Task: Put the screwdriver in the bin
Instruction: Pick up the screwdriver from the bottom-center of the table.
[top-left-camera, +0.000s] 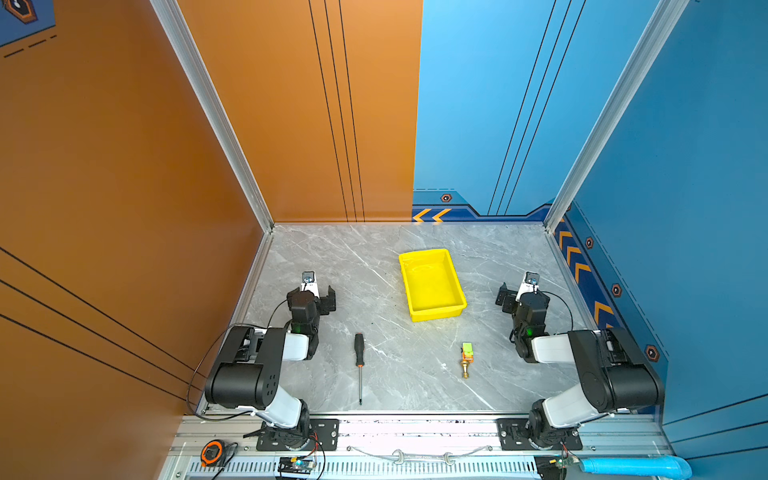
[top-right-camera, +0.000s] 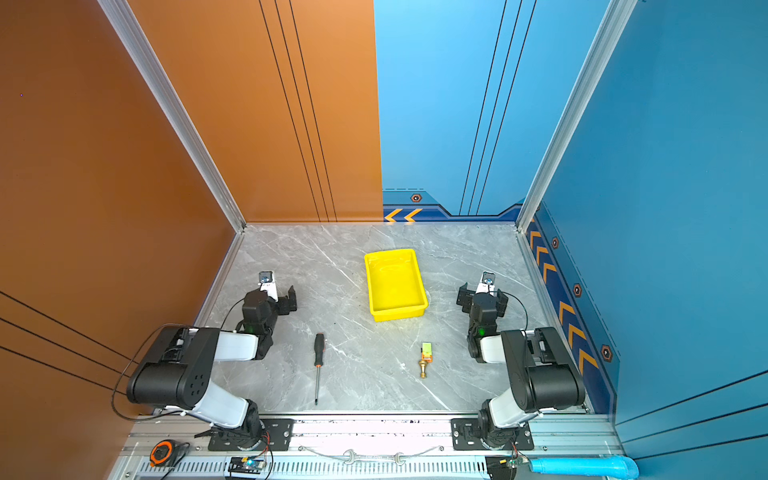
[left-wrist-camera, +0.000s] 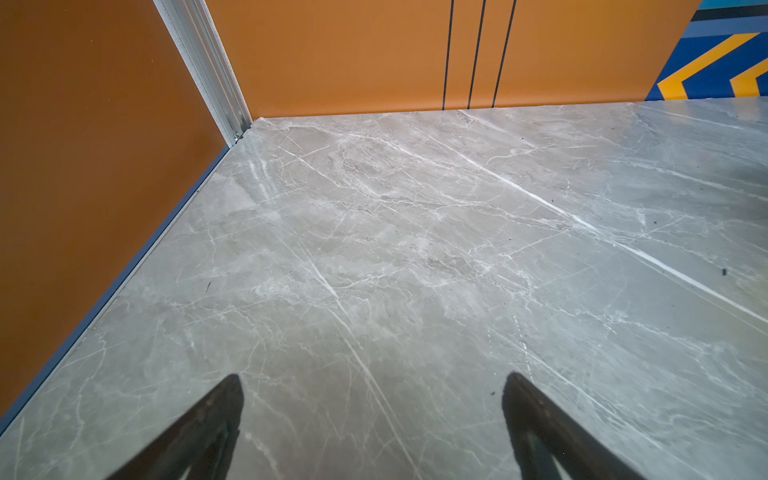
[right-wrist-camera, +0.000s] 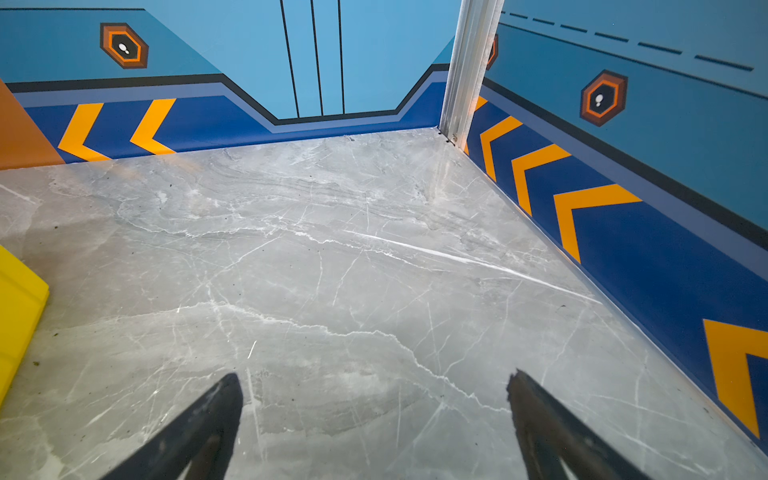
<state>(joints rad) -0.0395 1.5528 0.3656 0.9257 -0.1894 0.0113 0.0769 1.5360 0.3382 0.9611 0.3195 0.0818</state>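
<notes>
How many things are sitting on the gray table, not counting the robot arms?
3. The screwdriver lies near the left arm; the yellow bin sits farther back, mid-table; a small brass piece lies in front of the bin, toward the right arm. None seem hidden.

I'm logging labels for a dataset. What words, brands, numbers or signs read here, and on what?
No readable words or numbers anywhere.
On the wrench: faint stamped marking, too blurred to read.
On the blue walls: orange chevrons and hexagon badges with a white mark, no letters.
On the screwdriver and bin: no label seen.
</notes>
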